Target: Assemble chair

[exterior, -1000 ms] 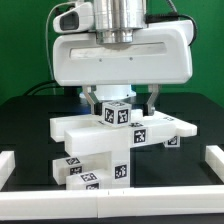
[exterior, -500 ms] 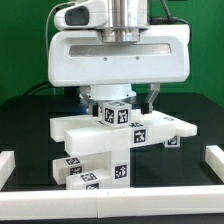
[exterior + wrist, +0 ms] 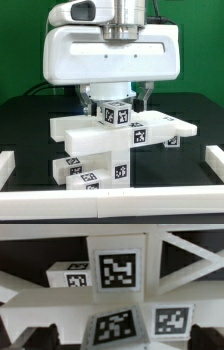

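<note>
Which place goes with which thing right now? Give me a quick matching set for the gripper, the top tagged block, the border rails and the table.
Things:
1 gripper
2 top tagged block
3 border rails
4 table

Places:
A at both side edges of the exterior view
B under everything
C over the chair parts
D between the fingers

Pairs: 1-C, 2-D, 3-A, 4-B.

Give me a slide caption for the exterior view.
Franka gripper poised over the stacked white chair parts on a black table.
</note>
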You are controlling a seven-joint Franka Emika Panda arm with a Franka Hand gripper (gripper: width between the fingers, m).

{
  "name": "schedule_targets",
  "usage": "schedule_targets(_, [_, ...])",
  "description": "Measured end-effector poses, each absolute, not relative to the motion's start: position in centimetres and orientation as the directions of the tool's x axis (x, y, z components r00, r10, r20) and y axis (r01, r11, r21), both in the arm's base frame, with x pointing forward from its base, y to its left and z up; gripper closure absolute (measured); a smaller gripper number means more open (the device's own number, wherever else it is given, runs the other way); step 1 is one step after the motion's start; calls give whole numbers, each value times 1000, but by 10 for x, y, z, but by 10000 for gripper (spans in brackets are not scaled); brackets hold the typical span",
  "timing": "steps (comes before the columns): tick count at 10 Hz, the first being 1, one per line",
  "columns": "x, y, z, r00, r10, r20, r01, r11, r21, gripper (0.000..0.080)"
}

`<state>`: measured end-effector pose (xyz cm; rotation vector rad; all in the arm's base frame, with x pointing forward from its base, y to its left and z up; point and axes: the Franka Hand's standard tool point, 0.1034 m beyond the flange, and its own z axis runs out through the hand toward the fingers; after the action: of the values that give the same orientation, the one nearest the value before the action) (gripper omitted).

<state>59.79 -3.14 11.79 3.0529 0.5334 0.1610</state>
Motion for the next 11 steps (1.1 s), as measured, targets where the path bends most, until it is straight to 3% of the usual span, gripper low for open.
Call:
schedule_targets(1, [598,-31,118,937,335,96,331,-942,55,291])
schedule_targets(2, [598,-31,118,948,303,98,299,-953,52,512])
schedule_targets(6, [599,-31,117,992,-52,113,-54,-998,13,515])
schedule_targets(8, [602,-34,117,971,-207,117,-208,-978,-4,515])
schedule_targets(11, [603,-39,117,876,-470,108,-466,-883,-61,515])
